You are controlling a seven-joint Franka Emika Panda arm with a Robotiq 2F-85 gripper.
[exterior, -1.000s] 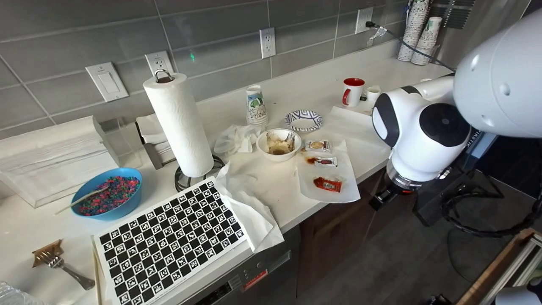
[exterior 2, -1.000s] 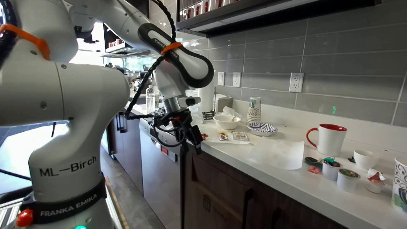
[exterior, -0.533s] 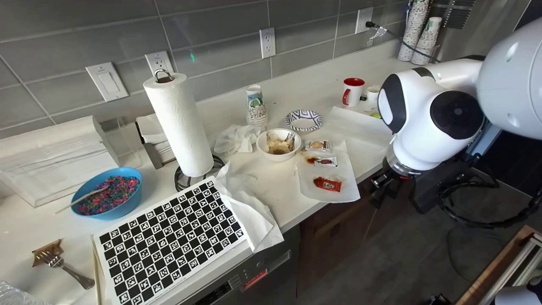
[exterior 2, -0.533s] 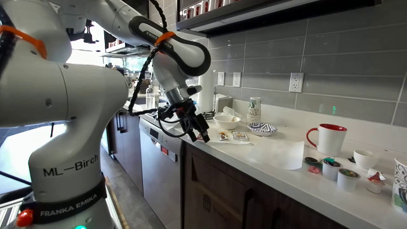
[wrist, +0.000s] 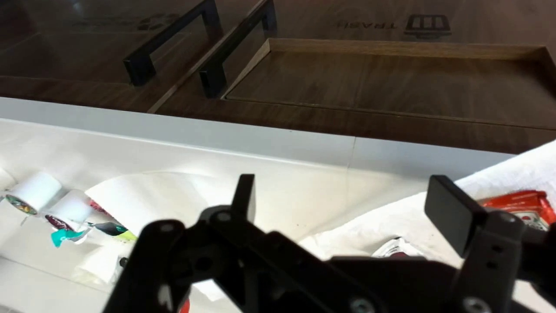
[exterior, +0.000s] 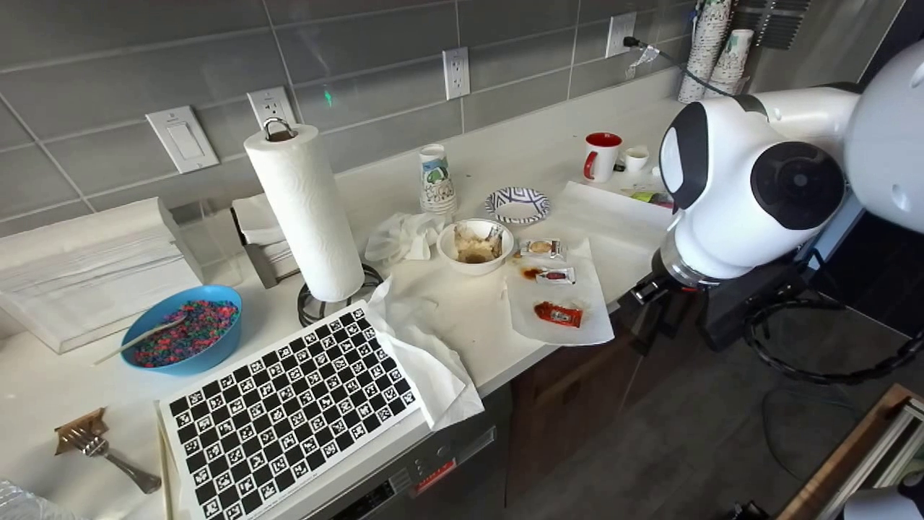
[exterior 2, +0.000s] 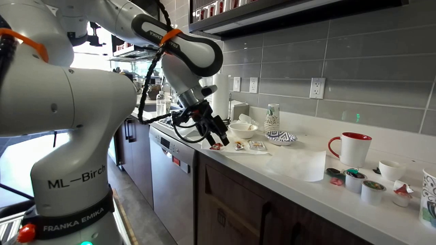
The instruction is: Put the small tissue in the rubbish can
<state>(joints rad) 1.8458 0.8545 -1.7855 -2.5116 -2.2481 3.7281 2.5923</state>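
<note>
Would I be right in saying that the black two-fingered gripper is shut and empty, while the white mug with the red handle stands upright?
Not quite: the black two-fingered gripper is open, its jaws apart in the wrist view. It is empty, and the white mug stands upright.

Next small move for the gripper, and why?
If the loose white sheet by the pods is the target, I'd probably shift the open gripper that way before lowering: nothing is held, and in the wrist view the sheet lies left of both jaws.
</note>
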